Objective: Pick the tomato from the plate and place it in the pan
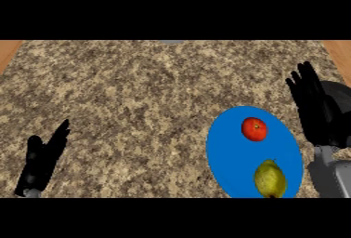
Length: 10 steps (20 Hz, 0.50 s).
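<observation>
Black fingers of the right hand stand straight, slightly apart, holding nothing, partly hiding the dark pan. Just left, the tomato sits on the blue plate (a pear beside it). The left hand, fingers straight, rests lower left.

tomato red | plate blue | pear yellow-green | counter speckled brown

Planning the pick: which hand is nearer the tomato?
Right. The right hand is just right of the tomato, beside the plate. The left hand is far off at the lower left.
</observation>
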{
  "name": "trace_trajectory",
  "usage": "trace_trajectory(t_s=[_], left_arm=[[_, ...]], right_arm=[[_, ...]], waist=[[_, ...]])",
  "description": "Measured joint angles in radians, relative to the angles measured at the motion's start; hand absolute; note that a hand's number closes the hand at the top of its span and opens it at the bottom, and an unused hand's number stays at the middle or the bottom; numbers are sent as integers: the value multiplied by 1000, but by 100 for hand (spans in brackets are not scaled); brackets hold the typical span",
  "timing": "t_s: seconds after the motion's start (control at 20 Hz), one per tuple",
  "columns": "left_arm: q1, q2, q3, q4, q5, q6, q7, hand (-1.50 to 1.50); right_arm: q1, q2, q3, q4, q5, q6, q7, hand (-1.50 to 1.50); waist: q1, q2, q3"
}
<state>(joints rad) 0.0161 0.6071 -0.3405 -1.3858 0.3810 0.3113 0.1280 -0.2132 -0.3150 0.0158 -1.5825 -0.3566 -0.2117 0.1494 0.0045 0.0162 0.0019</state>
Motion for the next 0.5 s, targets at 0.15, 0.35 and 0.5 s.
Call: trace_trajectory(t_s=[0.15,0.35,0.5], left_arm=[[37,-3,-11,-85,20,-26,9,0],[-38,-80,-32,-140,54,-64,-18,0],[-70,-142,-52,-169,85,-85,-27,0]], right_arm=[[-55,-40,55,25,83,24,-1,150],[-156,-187,165,49,274,95,3,150],[-194,-283,229,79,480,64,-43,-150]], waist=[[16,-14,9],[30,-12,-15],[28,-9,-13]])
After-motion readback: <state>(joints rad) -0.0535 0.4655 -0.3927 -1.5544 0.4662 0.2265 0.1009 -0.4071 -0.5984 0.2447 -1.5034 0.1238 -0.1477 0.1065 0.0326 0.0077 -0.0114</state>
